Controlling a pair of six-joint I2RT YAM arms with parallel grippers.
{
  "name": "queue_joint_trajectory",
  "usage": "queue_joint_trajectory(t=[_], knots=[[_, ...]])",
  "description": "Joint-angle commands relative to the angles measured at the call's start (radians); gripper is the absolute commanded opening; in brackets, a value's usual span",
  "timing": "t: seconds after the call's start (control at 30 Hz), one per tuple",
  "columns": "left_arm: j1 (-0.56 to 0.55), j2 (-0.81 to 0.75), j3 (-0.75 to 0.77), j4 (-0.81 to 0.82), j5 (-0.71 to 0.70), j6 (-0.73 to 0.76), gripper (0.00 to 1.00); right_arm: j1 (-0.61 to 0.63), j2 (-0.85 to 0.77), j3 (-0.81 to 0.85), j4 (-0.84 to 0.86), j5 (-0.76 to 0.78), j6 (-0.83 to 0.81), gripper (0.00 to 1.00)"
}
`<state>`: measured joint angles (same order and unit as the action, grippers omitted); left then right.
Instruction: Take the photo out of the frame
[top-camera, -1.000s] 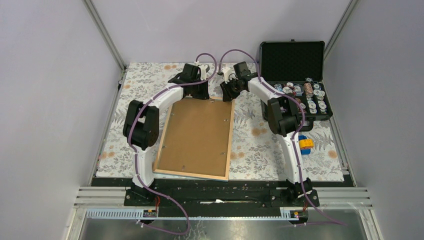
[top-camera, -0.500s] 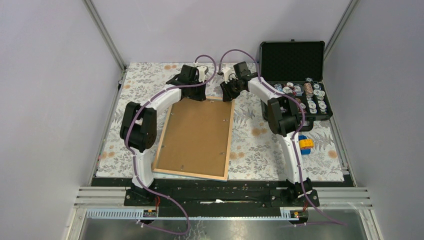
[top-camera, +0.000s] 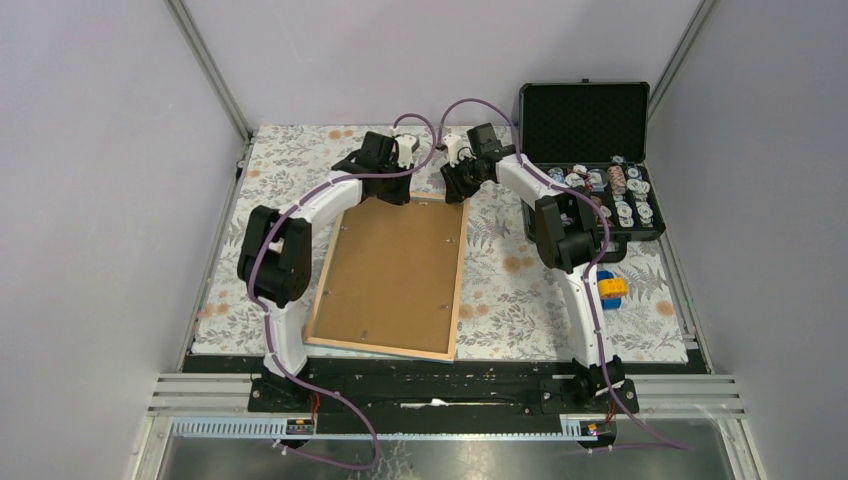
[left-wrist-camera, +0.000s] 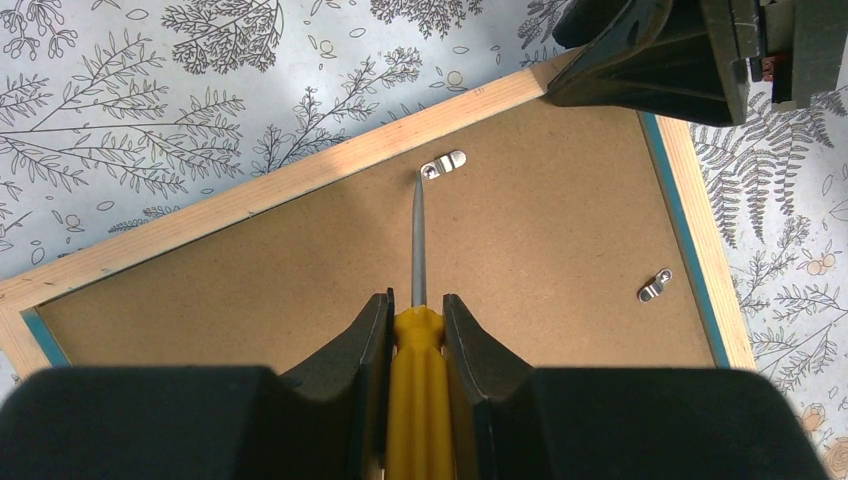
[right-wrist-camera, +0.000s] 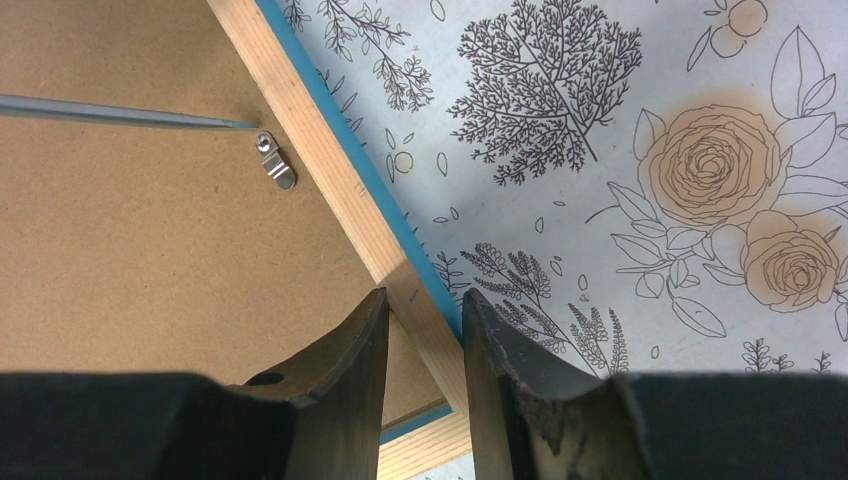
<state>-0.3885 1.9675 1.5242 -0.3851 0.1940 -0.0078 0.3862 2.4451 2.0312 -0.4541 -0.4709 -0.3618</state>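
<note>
The frame (top-camera: 459, 290) lies face down on the floral cloth, its brown backing board (top-camera: 395, 275) up; the photo is hidden beneath it. My left gripper (left-wrist-camera: 416, 298) is shut on a yellow-handled screwdriver (left-wrist-camera: 418, 380). The screwdriver's steel tip touches a small metal clip (left-wrist-camera: 443, 163) by the frame's far rim. A second clip (left-wrist-camera: 654, 287) sits near the right rim. My right gripper (right-wrist-camera: 425, 292) straddles the pale wood rim (right-wrist-camera: 330, 170) at the frame's far right corner, one finger over the board and one outside the blue edge, closed on it.
An open black case (top-camera: 585, 120) with several small round items (top-camera: 605, 190) stands at the back right. A yellow and blue object (top-camera: 612, 288) lies beside the right arm. Floral cloth (top-camera: 520, 290) covers the table.
The left arm's elbow has swung slightly to the left while its gripper stays at the frame's far edge. The frame and the right arm have not moved.
</note>
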Motion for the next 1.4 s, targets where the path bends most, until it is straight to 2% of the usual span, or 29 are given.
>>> queue_joint_trajectory(t=[0.0, 0.67, 0.97, 1.37], knots=[[-0.006, -0.01, 0.036, -0.035, -0.05, 0.014, 0.0, 0.008, 0.033, 0.004, -0.018, -0.003, 0.034, 0.0], [-0.013, 0.061, 0.143, -0.012, -0.017, 0.031, 0.0, 0.008, 0.038, 0.006, -0.018, -0.008, 0.044, 0.0], [-0.033, 0.047, 0.105, -0.024, 0.026, 0.045, 0.0, 0.008, 0.038, 0.003, -0.017, -0.003, 0.047, 0.0], [-0.047, 0.043, 0.096, -0.036, 0.014, 0.062, 0.0, 0.008, 0.039, 0.002, -0.015, 0.0, 0.052, 0.0]])
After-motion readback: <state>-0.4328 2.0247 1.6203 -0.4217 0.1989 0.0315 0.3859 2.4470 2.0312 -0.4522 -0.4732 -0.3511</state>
